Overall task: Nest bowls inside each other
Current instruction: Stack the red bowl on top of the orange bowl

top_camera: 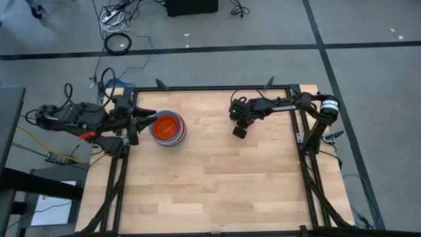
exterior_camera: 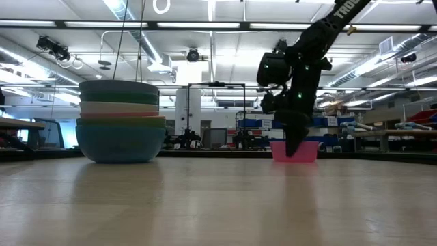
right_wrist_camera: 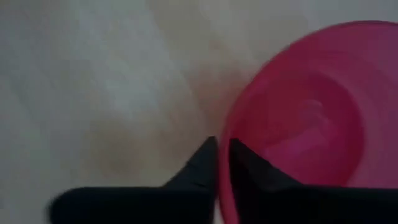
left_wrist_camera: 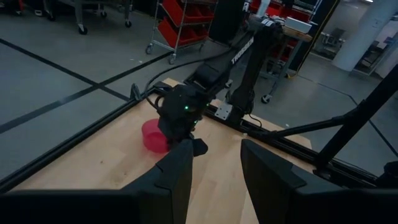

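A small magenta bowl (right_wrist_camera: 311,124) stands upright on its base on the wooden table, toward the far right (exterior_camera: 307,152). My right gripper (right_wrist_camera: 222,155) reaches down onto its rim and is shut on it; in the high view the gripper (top_camera: 240,131) hides the bowl. At the far left stands a stack of nested bowls (top_camera: 168,128), orange innermost and light blue at the bottom (exterior_camera: 121,140). My left gripper (left_wrist_camera: 217,149) waits open just left of that stack (top_camera: 141,118), with nothing between its fingers. My right gripper pinches the magenta bowl's rim (right_wrist_camera: 222,168) between its two fingers, one finger (right_wrist_camera: 249,171) inside the bowl and one (right_wrist_camera: 200,168) outside. The fingers come from above, pointing steeply down. The bowl sits upright with its base on the table (exterior_camera: 295,160).
A black frame rail (top_camera: 217,87) runs around the tabletop, and cables lie off its left edge (top_camera: 59,158). The near half of the wooden top (top_camera: 210,191) is bare wood.
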You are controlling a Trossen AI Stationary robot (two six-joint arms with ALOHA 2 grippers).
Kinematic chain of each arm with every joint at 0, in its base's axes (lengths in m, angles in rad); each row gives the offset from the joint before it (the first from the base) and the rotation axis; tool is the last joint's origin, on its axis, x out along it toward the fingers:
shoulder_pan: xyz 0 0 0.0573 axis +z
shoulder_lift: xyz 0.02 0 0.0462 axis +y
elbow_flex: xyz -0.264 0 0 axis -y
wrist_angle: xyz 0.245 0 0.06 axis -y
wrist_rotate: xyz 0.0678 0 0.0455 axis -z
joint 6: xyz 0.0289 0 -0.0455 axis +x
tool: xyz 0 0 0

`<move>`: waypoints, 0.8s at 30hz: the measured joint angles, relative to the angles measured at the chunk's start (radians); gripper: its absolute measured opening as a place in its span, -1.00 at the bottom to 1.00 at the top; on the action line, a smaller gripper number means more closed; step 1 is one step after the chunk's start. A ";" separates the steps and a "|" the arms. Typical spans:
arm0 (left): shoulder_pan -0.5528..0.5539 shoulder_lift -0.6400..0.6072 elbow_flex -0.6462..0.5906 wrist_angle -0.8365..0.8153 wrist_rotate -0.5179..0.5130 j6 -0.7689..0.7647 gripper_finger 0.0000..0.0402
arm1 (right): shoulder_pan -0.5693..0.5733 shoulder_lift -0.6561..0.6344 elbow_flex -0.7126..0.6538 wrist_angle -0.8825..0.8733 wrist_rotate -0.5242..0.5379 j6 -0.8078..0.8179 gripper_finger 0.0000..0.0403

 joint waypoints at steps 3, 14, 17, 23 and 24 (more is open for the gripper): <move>0.000 0.000 0.000 0.001 0.000 0.000 -0.28 | 0.000 0.000 -0.009 0.021 -0.017 -0.020 -0.96; 0.000 0.000 0.000 0.000 -0.025 0.000 -0.28 | 0.144 -0.127 0.166 0.172 0.009 -0.064 -1.00; 0.000 0.000 0.000 0.004 -0.044 0.005 -0.28 | 0.205 -0.133 0.274 0.307 -0.124 -0.063 -1.00; 0.000 0.000 0.000 0.056 -0.046 0.028 -0.28 | 0.305 -0.039 0.518 0.429 -0.258 -0.081 -1.00; 0.000 -0.001 0.000 0.056 -0.046 0.029 -0.28 | 0.317 -0.017 0.559 0.429 -0.262 -0.091 -1.00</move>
